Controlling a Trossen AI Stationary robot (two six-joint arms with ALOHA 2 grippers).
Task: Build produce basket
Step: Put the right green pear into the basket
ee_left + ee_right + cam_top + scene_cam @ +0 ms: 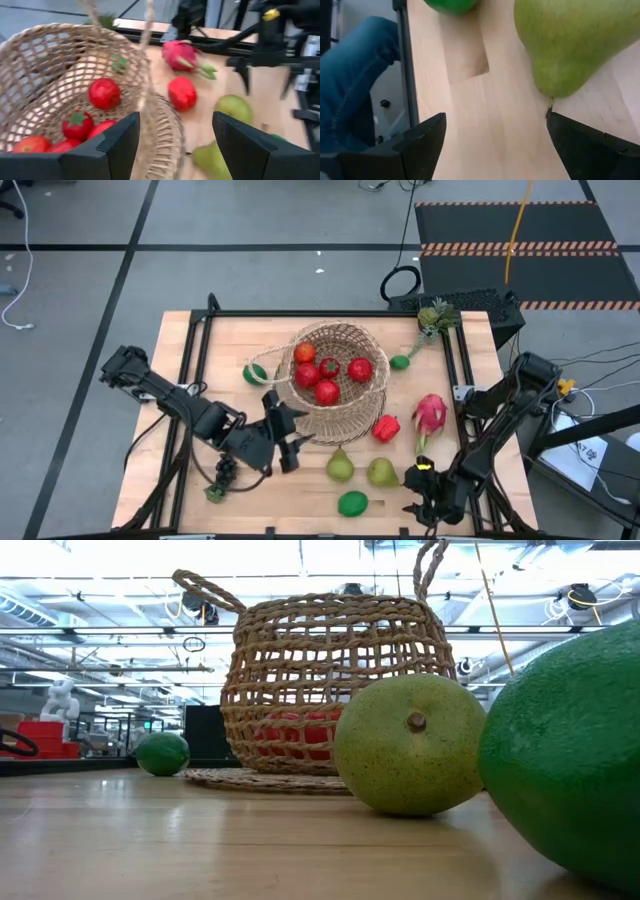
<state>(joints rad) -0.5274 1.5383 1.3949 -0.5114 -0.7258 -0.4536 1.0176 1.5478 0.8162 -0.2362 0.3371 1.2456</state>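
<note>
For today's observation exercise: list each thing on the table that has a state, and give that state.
basket: upright, holding five red fruits
red fruits: inside basket
pears: lying on table, outside basket
dragon fruit: on table, outside basket
left gripper: open, empty, by basket
right gripper: open, empty, by the pears

Basket (340, 380): tan open-lattice wicker, five red round fruits (328, 392) inside, some with green calyx tops. On my pale wood table (180, 400): red pepper-like piece (386, 428), pink dragon fruit (430, 415) with green tips, two yellow-green speckled pears (340, 466), bright green lime (352, 503), dark grapes (226, 470). My left end effector (172, 145) and right end effector (495, 145): black fingers. Blue denim leg (355, 80) of a person beside the table
</note>
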